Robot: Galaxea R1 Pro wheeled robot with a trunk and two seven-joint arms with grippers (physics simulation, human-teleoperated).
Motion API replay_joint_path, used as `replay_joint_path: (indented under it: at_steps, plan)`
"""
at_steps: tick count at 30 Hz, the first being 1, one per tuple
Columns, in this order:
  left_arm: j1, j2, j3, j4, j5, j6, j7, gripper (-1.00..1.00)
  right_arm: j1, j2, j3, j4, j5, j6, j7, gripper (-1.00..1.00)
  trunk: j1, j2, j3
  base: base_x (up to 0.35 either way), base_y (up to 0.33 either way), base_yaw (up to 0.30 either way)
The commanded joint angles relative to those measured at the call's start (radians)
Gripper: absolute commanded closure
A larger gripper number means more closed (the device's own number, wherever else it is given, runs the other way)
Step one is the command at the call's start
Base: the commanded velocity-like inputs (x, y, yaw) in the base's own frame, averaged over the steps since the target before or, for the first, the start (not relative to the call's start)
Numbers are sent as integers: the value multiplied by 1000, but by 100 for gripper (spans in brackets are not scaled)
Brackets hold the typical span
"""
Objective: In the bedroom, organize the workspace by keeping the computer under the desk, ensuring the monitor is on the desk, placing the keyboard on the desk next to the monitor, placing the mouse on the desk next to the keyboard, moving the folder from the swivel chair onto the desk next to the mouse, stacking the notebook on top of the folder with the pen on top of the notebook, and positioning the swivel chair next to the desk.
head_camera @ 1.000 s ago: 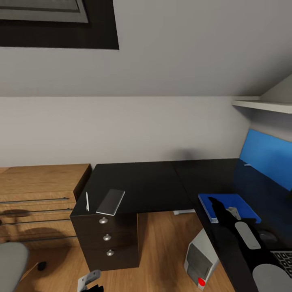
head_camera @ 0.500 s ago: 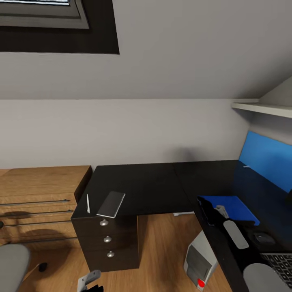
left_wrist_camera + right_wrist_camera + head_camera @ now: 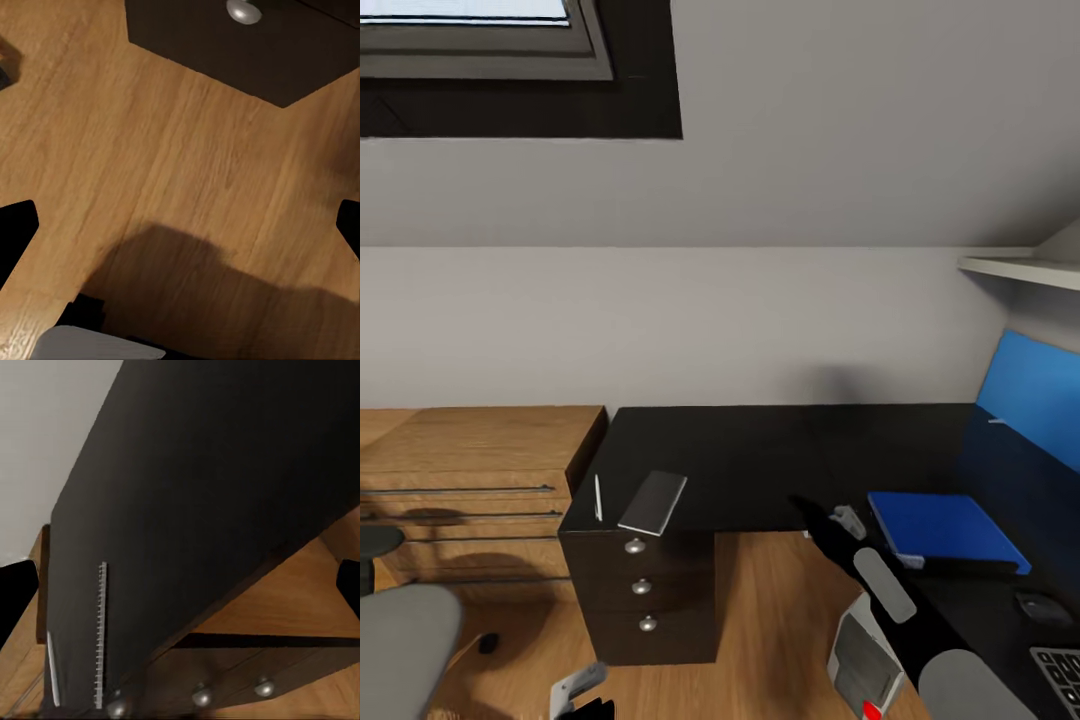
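On the black desk [image 3: 760, 450], the blue folder [image 3: 945, 527] lies flat at the right. The mouse [image 3: 1043, 607] and a corner of the keyboard [image 3: 1060, 668] sit nearer me. The dark grey notebook [image 3: 652, 502] and the pen [image 3: 598, 497] lie above the drawer unit [image 3: 645, 600]; both also show edge-on: notebook [image 3: 100, 637], pen [image 3: 51, 667]. My right gripper [image 3: 807, 510] hovers open over the desk's inner corner, left of the folder, holding nothing. My left gripper [image 3: 582, 698] hangs low, open over the floor [image 3: 180, 150]. The computer [image 3: 865, 665] stands under the desk. The swivel chair [image 3: 405, 640] is at the lower left. The monitor is out of view.
A light wooden dresser [image 3: 470, 470] adjoins the desk's left end. The blue back panel [image 3: 1035, 400] and a white shelf [image 3: 1020, 268] are at the right. A drawer knob [image 3: 244, 10] shows near my left gripper. Wood floor lies between the drawers and the computer.
The camera has swung a little, shifting the whole picture right. My right gripper has drawn back left from over the folder to the desk's inner corner. The folder stays flat on the desk.
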Motion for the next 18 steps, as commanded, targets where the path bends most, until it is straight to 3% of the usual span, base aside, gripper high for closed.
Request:
replay_joint_path:
  at_steps: [1, 5, 8, 18]
  plan:
    - [-1, -1, 2, -2, 10, -5, 5, -100, 0, 1, 15, -1, -5, -7, 0, -100, 0, -1, -1, 0, 0, 260]
    - [-1, -2, 2, -2, 10, -49, 4, -100, 0, 10, 74, 0, -4, -33, 0, -100, 0, -1, 0, 0, 0, 269]
    - [-1, -2, 2, -2, 10, -61, 4, -100, 0, 13, 97, 1, -5, -39, 0, -100, 0, -1, 0, 0, 0, 255]
    - [-1, -2, 2, -1, 12, -69, 4, -100, -1, 19, 115, -1, -9, -42, 0, -100, 0, -1, 0, 0, 0, 65]
